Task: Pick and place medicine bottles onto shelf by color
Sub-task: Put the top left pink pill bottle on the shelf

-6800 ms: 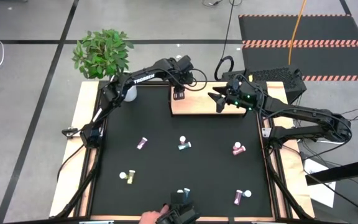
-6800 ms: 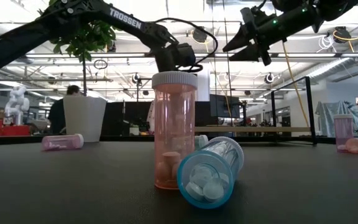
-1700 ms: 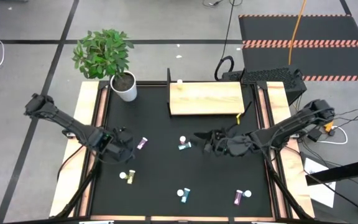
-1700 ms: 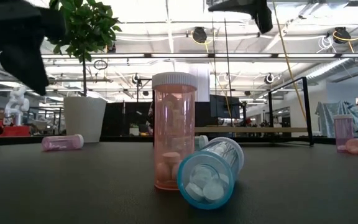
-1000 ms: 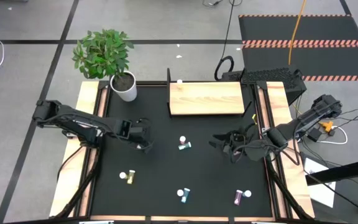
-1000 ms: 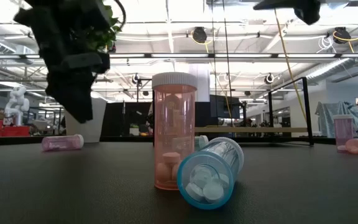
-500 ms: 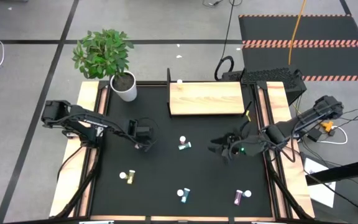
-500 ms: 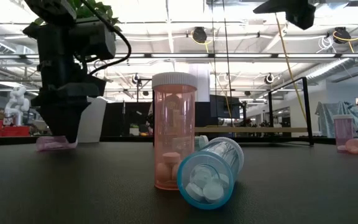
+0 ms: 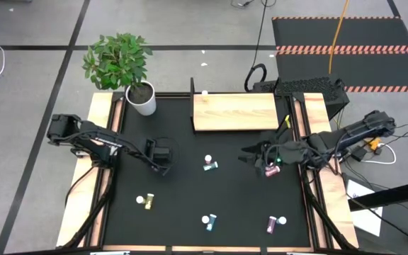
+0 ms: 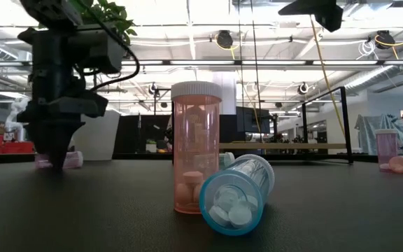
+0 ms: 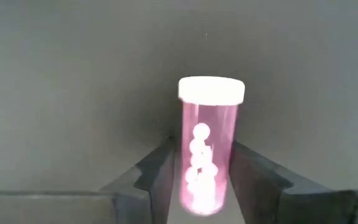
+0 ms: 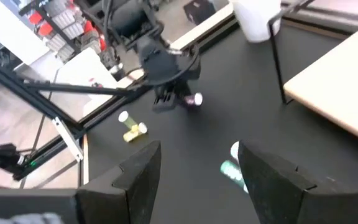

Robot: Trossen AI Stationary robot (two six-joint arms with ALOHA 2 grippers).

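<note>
L pincer (image 11: 199, 186) down at table (image 9: 190, 212), fingers either side of lying pink bottle (image 11: 207, 143), closing in; contact not clear, can't tell if clamped. R pincer (image 9: 250, 154) raised, jaws apart, holds nothing; another pink bottle (image 9: 272, 169) just beside it. Shelf (image 9: 236, 112) beyond both, well apart.

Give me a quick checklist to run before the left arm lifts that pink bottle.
1. Magenta bottle sits between left gripper fingers: ok.
2. Fingers clamped firmly on it: cannot tell.
3. Bottle lying flat on the black mat: ok.
4. Right gripper well apart from the left arm: ok.
5. Shelf has bare space: ok.
6. Plant pot off the straight line to the shelf: ok.
</note>
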